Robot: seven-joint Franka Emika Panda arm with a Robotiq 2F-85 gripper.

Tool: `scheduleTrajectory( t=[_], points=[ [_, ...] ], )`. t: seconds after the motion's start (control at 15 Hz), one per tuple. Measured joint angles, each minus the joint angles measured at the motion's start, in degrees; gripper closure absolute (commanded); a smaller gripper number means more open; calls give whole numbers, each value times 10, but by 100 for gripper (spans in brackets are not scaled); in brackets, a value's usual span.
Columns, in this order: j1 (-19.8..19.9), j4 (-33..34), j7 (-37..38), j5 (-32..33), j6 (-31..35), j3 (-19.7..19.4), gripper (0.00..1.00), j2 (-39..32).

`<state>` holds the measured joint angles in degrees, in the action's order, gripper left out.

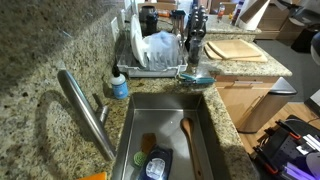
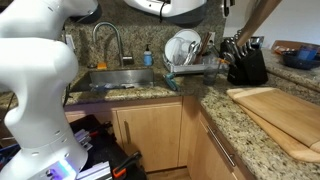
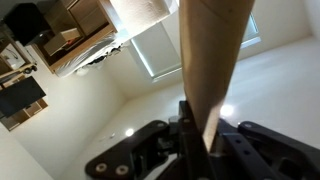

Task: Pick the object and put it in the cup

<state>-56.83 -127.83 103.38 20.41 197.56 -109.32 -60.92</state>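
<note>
Figure: On the table, open granite lies at 3 o'clock of the sink; the dish rack crowds its 12 o'clock edge. Your hand, aimed sideways, pinches the wooden piece.

No words or numbers can be read in any of the pictures. The blue soap bottle beside the sink has a label on it, but the label is too small and blurry to read. A dark thing lying in the sink has a round pale patch on it that may be a sticker, and any print on it is too blurry to read as well
</note>
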Motion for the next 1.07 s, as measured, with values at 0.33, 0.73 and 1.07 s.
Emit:
scheduleTrajectory(
  t=[0.33,0.73,1.07],
  points=[
    [0,3,-148,-177,6,34,100,-19],
    [-59,52,-321,-397,4,73,100,-164],
    [-70,71,-326,-430,3,82,100,-269]
  ],
)
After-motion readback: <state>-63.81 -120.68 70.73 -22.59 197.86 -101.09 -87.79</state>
